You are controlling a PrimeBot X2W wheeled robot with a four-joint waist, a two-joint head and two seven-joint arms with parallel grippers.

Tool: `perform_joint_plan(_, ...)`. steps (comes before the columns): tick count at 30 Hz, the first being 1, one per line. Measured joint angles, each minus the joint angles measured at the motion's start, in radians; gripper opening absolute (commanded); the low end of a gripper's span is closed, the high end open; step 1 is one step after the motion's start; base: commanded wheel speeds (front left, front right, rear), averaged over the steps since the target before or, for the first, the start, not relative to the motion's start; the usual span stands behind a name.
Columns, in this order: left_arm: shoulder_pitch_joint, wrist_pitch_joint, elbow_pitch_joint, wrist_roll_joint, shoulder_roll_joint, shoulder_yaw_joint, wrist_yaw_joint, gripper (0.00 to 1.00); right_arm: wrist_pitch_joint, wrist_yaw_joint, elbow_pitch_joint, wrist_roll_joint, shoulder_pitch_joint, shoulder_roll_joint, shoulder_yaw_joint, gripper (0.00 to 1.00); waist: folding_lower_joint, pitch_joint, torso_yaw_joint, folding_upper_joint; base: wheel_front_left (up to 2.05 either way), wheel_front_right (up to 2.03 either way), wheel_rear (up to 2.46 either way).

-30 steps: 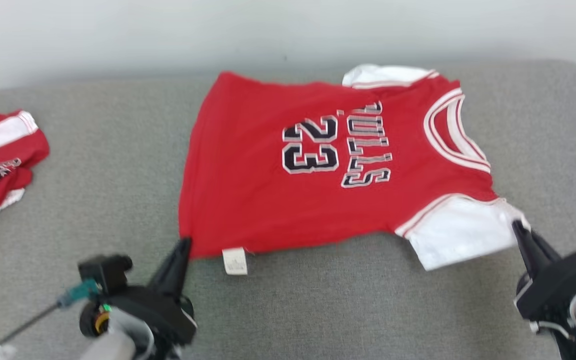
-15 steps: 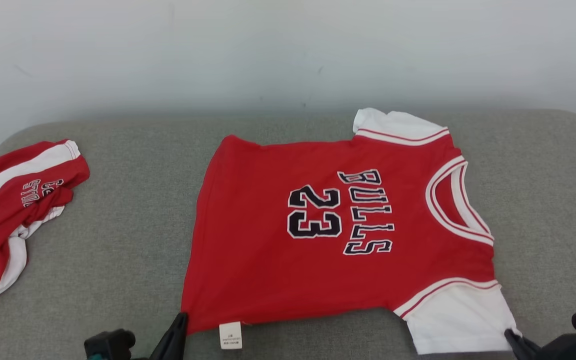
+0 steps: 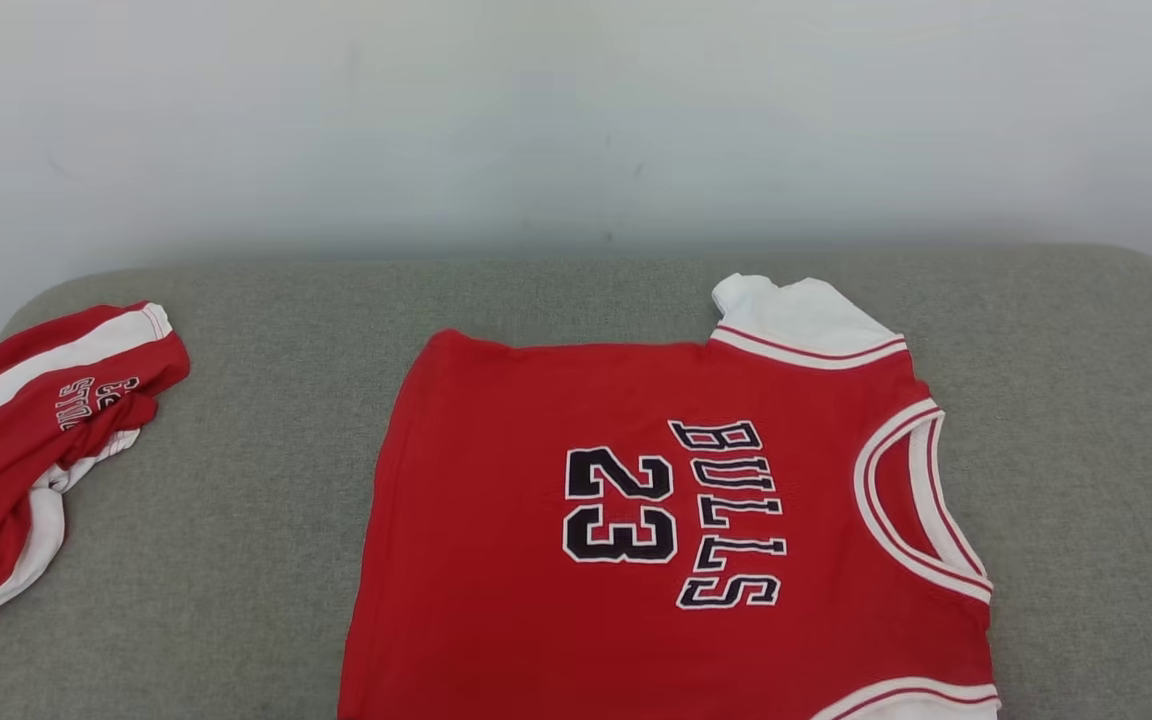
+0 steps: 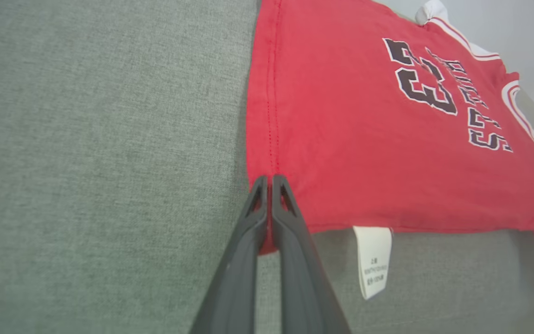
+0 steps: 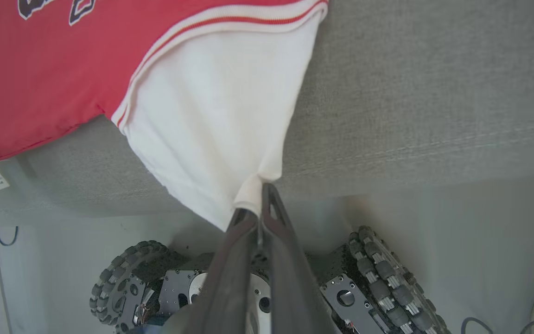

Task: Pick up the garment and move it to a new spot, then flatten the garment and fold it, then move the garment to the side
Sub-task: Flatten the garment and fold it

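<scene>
Head cam has tilted up over the last second: the jersey (image 3: 636, 520) now sits lower in the head view and more wall (image 3: 536, 120) shows above. I read that as both camera motion and cloth motion.

Jersey lies spread, print up, on the grey surface (image 3: 236, 480), right of centre. Its neck is toward my right and its hem toward my left. "23" and "BULLS" read sideways. The far white sleeve (image 3: 796, 320) lies flat at the back.

Left gripper (image 4: 270, 181): fingers (image 4: 244, 260) together, clamped on the near hem corner, with a sliver of red cloth between them. The white label (image 4: 373, 260) hangs from the near edge just beside them.

Right gripper (image 5: 257, 202): fingers (image 5: 230, 269) together, clamped on the corner of the near white sleeve (image 5: 216, 125). That sleeve is drawn to a point and pulled out past the front edge of the surface. My base wheels (image 5: 123, 273) show below it.

A second garment (image 3: 26, 440), also red and white, lies bunched at the far left of the surface, well apart from the jersey.
</scene>
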Motion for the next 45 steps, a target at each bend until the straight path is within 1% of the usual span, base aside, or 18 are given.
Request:
perform_joint_plan(3,0.012,0.012,-0.024,0.004,0.018,-0.002,0.021,0.00,0.035,0.000,-0.026,0.023,0.029,0.000,-0.005,0.00,0.0000,-0.002,-0.001,0.0000,0.00,0.00,0.00)
perform_joint_plan(6,0.023,0.019,-0.054,0.004,0.029,0.001,0.041,0.00,0.039,0.000,-0.048,0.029,0.037,-0.001,-0.015,0.00,0.0000,-0.001,-0.002,0.0000,0.00,0.00,0.00)
perform_joint_plan(9,0.024,0.022,-0.082,0.005,0.036,0.007,0.050,0.00,0.038,0.000,-0.065,0.031,0.034,0.000,-0.006,0.00,0.0000,0.004,-0.002,0.0000,0.00,0.00,0.00)
perform_joint_plan(15,0.009,0.020,-0.119,0.005,0.034,0.014,0.058,0.00,-0.037,0.000,-0.086,0.040,-0.052,0.000,0.032,0.00,0.0001,0.017,-0.001,0.0001,0.00,0.00,0.00)
perform_joint_plan(19,-0.042,0.028,-0.126,0.015,0.021,0.009,0.058,0.00,-0.103,0.000,-0.081,0.053,-0.137,0.000,0.038,0.00,0.0001,0.029,0.005,0.0001,0.00,0.00,0.00)
perform_joint_plan(26,-0.165,0.052,-0.080,0.040,-0.019,0.002,0.059,0.00,-0.223,0.000,0.009,0.009,-0.300,-0.009,0.043,0.00,0.0002,0.058,0.012,0.0001,0.00,0.00,0.00)
perform_joint_plan(28,-0.185,0.060,-0.069,0.051,-0.023,-0.005,0.059,0.00,-0.239,0.000,0.024,0.004,-0.323,-0.016,0.052,0.00,0.0002,0.063,0.013,0.0001,0.00,0.00,0.00)
perform_joint_plan(30,-0.223,0.067,-0.047,0.060,-0.033,-0.010,0.059,0.00,-0.272,0.000,0.058,-0.022,-0.364,-0.039,0.061,0.00,0.0002,0.075,0.013,0.0001,0.00,0.00,0.00)
perform_joint_plan(33,-0.274,0.077,-0.008,0.071,-0.051,-0.015,0.063,0.00,-0.343,0.000,0.103,-0.040,-0.423,-0.046,0.065,0.00,0.0002,0.093,0.014,0.0001,0.00,0.00,0.00)
perform_joint_plan(35,-0.304,0.083,0.021,0.078,-0.059,-0.017,0.067,0.00,-0.400,0.000,0.131,-0.079,-0.462,-0.062,0.073,0.00,0.0003,0.106,0.013,0.0001,0.00,0.00,0.00)
perform_joint_plan(37,-0.330,0.083,0.045,0.081,-0.071,-0.015,0.068,0.00,-0.444,0.000,0.165,-0.102,-0.499,-0.078,0.090,0.00,0.0003,0.118,0.012,0.0002,0.00,0.00,0.00)
perform_joint_plan(39,-0.348,0.076,0.071,0.083,-0.082,-0.013,0.071,0.00,-0.479,0.000,0.201,-0.103,-0.526,-0.074,0.108,0.00,0.0003,0.129,0.010,0.0002,0.00,0.00,0.00)
perform_joint_plan(45,-0.399,0.050,0.140,0.110,-0.091,-0.010,0.076,0.00,-0.572,0.000,0.286,-0.118,-0.590,-0.088,0.134,0.00,0.0003,0.157,0.001,0.0002,0.00,0.00,0.00)
